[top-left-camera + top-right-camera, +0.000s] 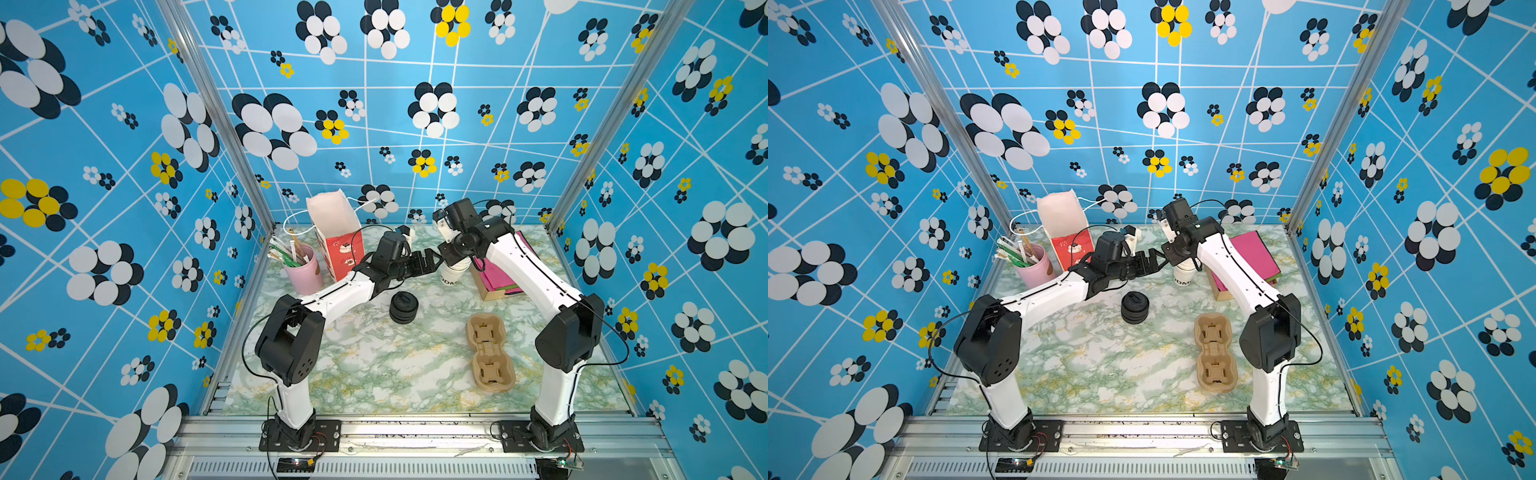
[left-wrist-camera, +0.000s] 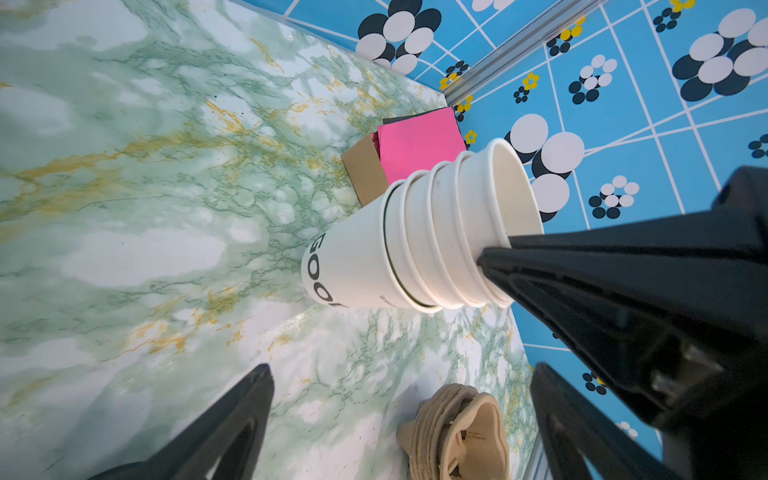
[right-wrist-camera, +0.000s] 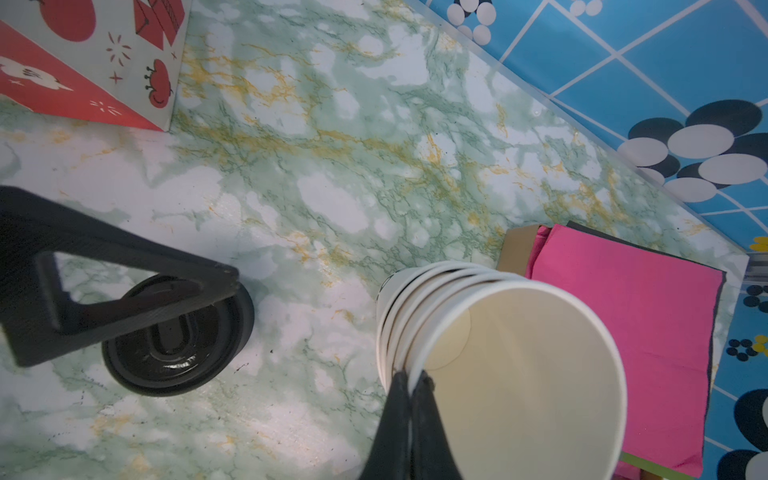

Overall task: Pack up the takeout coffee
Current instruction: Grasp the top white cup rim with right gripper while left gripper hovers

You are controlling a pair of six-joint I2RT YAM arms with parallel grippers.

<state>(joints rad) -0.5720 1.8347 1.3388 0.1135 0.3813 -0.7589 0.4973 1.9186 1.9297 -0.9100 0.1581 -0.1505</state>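
Observation:
No lidded takeout coffee is in view. A stack of lidless white paper cups [image 1: 454,274] [image 1: 1183,275] [image 2: 415,249] [image 3: 519,374] stands at the back of the table, and the lowest cup carries dark lettering. My right gripper [image 3: 411,379] [image 1: 451,261] reaches down from above and is shut on the rim of the top cup, one finger inside and one outside. My left gripper [image 2: 403,370] [image 1: 430,261] hovers open just left of the stack, holding nothing. A stack of black lids [image 1: 403,306] [image 1: 1134,306] [image 3: 178,340] lies on the table in front of it.
A brown pulp cup carrier [image 1: 490,353] [image 2: 457,432] lies at front right. A red-and-white paper bag [image 1: 336,237] [image 3: 83,62] and a pink cup of stirrers [image 1: 303,270] stand at back left. A box with pink napkins [image 1: 498,280] [image 3: 623,332] sits right of the cups.

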